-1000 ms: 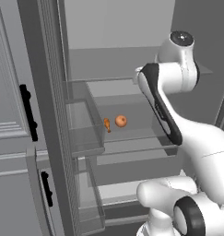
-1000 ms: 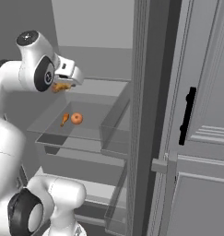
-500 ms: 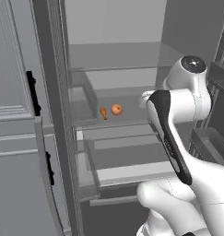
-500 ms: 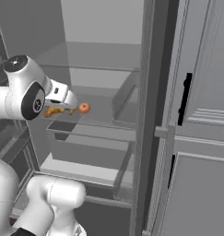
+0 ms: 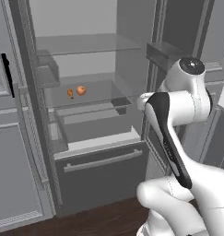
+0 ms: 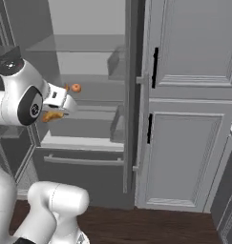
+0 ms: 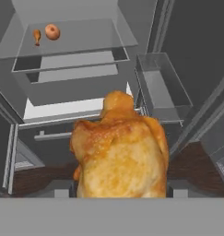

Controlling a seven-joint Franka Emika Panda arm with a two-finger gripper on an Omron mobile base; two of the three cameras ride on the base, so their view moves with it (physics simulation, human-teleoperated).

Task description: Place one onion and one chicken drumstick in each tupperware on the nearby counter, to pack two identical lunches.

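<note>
My gripper (image 6: 55, 113) is shut on a chunky golden-yellow chicken drumstick (image 7: 119, 154), held in front of the open fridge. The drumstick (image 6: 51, 116) hides the fingertips in the hand view. On a glass fridge shelf (image 5: 92, 97) lie one round orange-brown onion (image 5: 81, 90) and a slim orange chicken drumstick (image 5: 70, 93) just left of it. Both show small in the hand view, the onion (image 7: 52, 32) beside the slim drumstick (image 7: 37, 35), well beyond the gripper. They also show in the right base view, onion (image 6: 76, 87) and slim drumstick (image 6: 66, 87). The tupperware and the counter are out of view.
The fridge stands open with glass shelves and a clear drawer (image 5: 92, 126). Below is a grey freezer drawer (image 5: 102, 173) with a bar handle. An open fridge door (image 6: 131, 95) with bins stands to the right, next to grey cabinet doors (image 6: 194, 105). Dark wood floor (image 6: 160, 226) lies below.
The whole picture has shifted: the cameras have backed off from the fridge and turned. The arm has come out of the shelf space with the chunky drumstick still gripped. Onion and slim drumstick stay put.
</note>
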